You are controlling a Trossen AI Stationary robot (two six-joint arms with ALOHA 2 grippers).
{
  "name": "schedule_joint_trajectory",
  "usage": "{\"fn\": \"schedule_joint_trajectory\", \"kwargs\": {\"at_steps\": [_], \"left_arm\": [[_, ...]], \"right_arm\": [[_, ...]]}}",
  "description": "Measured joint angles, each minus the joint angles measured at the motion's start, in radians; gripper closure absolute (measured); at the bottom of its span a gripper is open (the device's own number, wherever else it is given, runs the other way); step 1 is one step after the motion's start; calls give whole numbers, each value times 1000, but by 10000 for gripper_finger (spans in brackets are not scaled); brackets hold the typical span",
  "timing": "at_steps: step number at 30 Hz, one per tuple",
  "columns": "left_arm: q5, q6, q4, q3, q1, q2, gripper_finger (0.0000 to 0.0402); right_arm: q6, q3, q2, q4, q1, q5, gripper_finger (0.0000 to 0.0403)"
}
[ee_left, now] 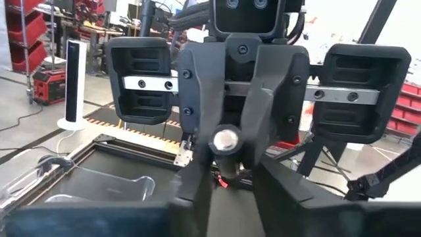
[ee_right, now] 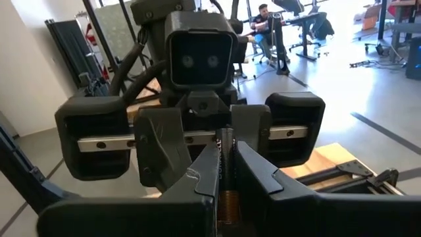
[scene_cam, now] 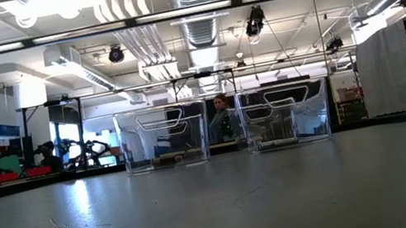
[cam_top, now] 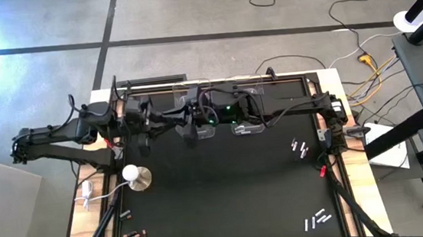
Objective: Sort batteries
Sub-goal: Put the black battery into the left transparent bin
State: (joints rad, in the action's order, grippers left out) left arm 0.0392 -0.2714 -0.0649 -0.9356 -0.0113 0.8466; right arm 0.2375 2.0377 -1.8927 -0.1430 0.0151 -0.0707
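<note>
Handover above clear bins (scene_cam: 164,138) | left pincer (ee_right: 222,164) open at battery (ee_right: 225,172) | right pincer (ee_left: 227,164) pinching it | release only once receiver's grip is firm.

Two dark arms, matte black housings

Each gripper (ee_left: 227,178) (ee_right: 223,178) has blocky black finger carriages on a silver screwed rail, below a two-lens camera box.
</note>
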Motion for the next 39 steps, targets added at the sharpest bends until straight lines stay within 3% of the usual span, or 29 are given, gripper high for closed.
{"fn": "schedule_joint_trajectory", "kwargs": {"at_steps": [7,17,31,39], "left_arm": [[-1,-3,-6,0,0,0,385],[0,-5,-26,1,0,11,385],[32,-29,-101,1,-3,16,385],[14,-89,-202,-5,-62,51,385]], "right_arm": [[-7,-1,0,-20,0,5,380],[-6,-3,0,-42,0,3,375],[27,41,-1,-36,0,-11,258],[-21,124,21,-124,2,-8,219]]}}
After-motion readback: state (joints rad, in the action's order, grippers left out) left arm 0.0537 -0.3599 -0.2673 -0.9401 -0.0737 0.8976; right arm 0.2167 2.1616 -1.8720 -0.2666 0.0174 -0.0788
